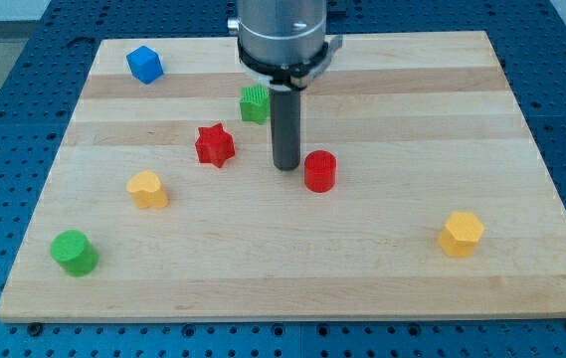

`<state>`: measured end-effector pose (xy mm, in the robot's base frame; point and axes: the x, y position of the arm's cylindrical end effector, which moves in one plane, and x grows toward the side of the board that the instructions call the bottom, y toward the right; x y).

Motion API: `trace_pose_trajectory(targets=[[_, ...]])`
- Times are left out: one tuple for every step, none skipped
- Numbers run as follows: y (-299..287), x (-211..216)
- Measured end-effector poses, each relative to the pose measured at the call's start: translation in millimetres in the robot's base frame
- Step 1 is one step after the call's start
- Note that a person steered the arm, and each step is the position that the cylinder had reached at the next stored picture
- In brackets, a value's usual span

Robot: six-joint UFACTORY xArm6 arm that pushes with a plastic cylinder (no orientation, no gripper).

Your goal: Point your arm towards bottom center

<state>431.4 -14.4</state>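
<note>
My tip (285, 166) rests on the wooden board (292, 268) near its middle. A red cylinder (319, 171) sits just to the view's right of the tip, very close to it. A red star block (215, 145) lies to the tip's left. A green block (255, 103) stands above and left of the tip, partly behind the rod. The lower middle of the board lies below the tip.
A blue cube (145, 64) sits at the top left. A yellow block (147, 189) and a green cylinder (74, 252) are at the left and bottom left. A yellow hexagonal block (461, 234) is at the bottom right. The board lies on a blue perforated table.
</note>
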Motion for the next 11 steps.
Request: trace_pose_trajectory(targets=[[19.3,4.5],[27.3,28.6],[38.9,34.8],[29.6,23.9],[22.5,17.1],[17.9,16.8],[17.8,16.8],[15.4,16.8],[15.2,20.5],[24.7,72.2],[59.0,107.1]])
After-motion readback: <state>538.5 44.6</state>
